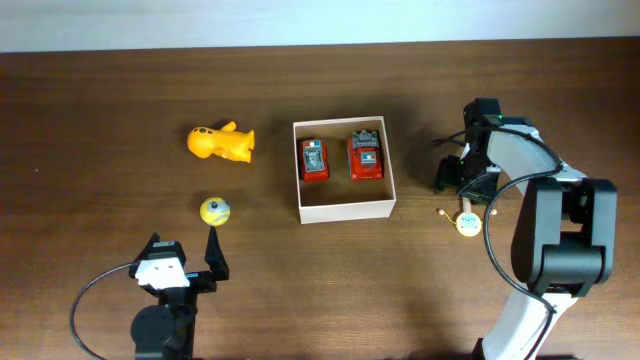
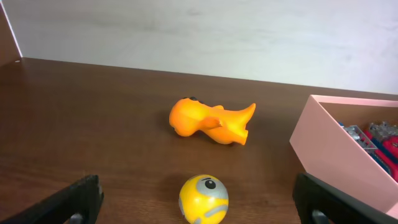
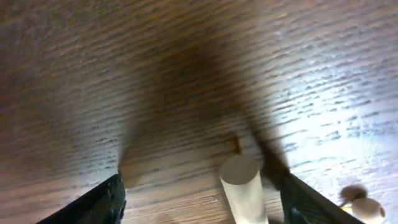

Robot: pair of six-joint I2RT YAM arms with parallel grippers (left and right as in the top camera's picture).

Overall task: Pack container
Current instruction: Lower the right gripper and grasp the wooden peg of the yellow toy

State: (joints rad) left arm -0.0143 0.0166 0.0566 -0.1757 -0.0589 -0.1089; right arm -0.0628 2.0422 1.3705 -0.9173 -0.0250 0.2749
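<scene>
While the left tool [image 1: 183, 248] sits spread in front of the ball [image 1: 215, 211], the right tool [image 3: 202, 196] points down, spread around a peg [image 3: 244, 186].

Dark wooden table [image 1: 100, 80], white wall [image 1: 300, 20]

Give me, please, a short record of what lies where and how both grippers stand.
container: open top, holds two red cars
left of container: orange toy, yellow ball
right of container: peg toy
left gripper: open, empty, near the yellow ball
right gripper: open, empty, at the peg toy
not yet packed: three toys
</scene>
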